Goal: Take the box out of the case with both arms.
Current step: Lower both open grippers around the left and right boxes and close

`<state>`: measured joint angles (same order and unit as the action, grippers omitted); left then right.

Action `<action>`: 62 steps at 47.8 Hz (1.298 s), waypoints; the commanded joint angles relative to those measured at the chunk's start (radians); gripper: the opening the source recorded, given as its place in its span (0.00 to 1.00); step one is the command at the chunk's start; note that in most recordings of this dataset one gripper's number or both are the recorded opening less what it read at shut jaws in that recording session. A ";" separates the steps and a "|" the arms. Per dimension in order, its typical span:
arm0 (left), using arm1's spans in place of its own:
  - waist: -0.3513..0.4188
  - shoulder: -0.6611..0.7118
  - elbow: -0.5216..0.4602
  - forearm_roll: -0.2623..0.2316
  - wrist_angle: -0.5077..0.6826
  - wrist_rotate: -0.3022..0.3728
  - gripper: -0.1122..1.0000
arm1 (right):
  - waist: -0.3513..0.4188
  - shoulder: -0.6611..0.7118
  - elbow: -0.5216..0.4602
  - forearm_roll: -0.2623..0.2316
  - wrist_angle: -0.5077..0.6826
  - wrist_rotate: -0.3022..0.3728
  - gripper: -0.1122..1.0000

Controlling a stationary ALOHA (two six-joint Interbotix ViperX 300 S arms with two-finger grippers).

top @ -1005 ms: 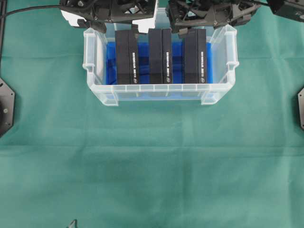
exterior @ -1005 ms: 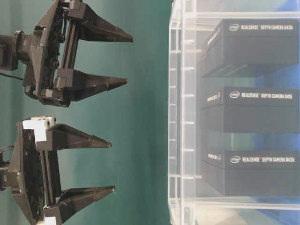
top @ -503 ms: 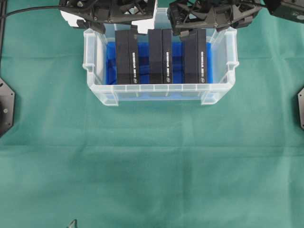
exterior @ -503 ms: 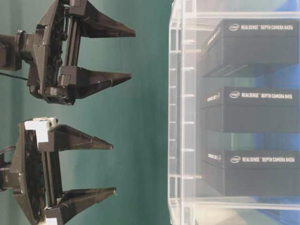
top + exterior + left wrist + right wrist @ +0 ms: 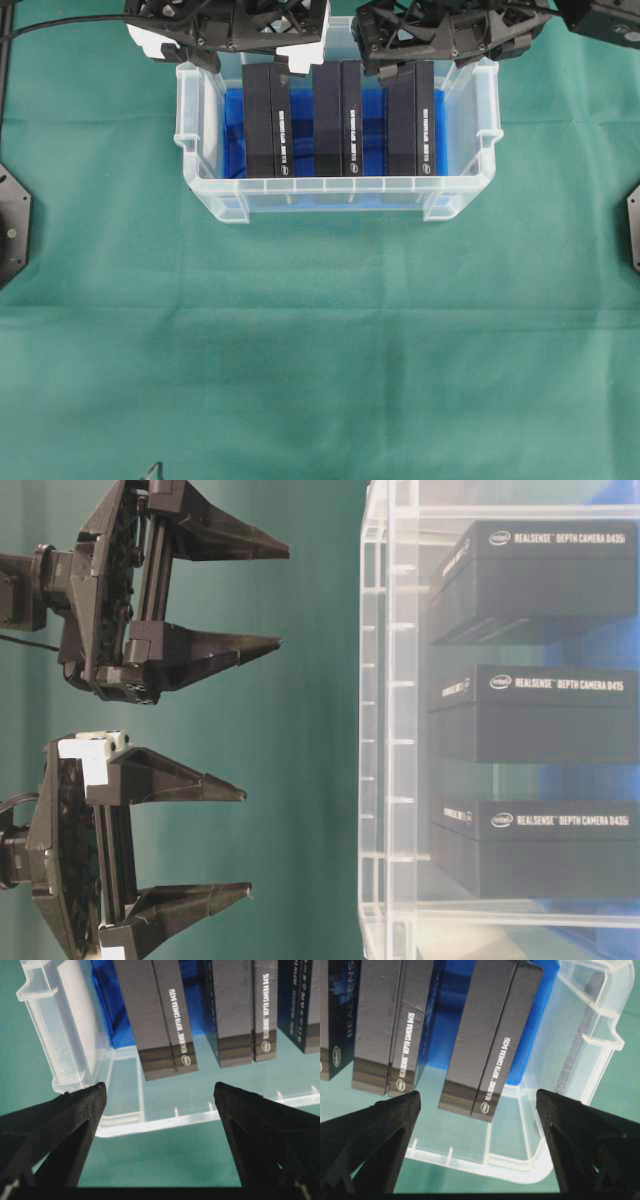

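3 black boxes stand on edge side by side in the case (image 5: 200, 140), so my worry is that both wide-open, empty grippers, left (image 5: 157, 1097) and right (image 5: 477, 1102), hanging above its far rim, come down on different boxes or clip that rim and drag the tub. I see the left box (image 5: 266, 120), middle box (image 5: 337, 118) and right box (image 5: 411, 120) as matte and slim, with white lettering, resting on the blue sheet (image 5: 233, 130).

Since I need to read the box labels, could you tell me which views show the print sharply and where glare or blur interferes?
Table-level view: white print on the boxes is crisp, though the case wall adds haze. Left wrist view: labels readable, jaws near and soft. Overhead view: print too small to read.
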<state>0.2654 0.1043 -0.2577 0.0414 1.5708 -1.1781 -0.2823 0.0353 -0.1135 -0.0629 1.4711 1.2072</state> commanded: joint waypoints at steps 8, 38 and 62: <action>0.000 -0.021 0.015 0.005 -0.014 -0.002 0.89 | 0.000 -0.002 -0.015 0.002 -0.008 0.002 0.96; 0.020 -0.023 0.186 0.008 -0.186 -0.006 0.89 | -0.009 0.044 0.094 0.017 -0.121 0.006 0.96; 0.041 0.011 0.288 0.008 -0.334 -0.011 0.89 | -0.049 0.046 0.215 0.014 -0.256 0.008 0.96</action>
<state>0.3007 0.1258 0.0307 0.0460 1.2517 -1.1873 -0.3252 0.0966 0.0951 -0.0476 1.2379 1.2118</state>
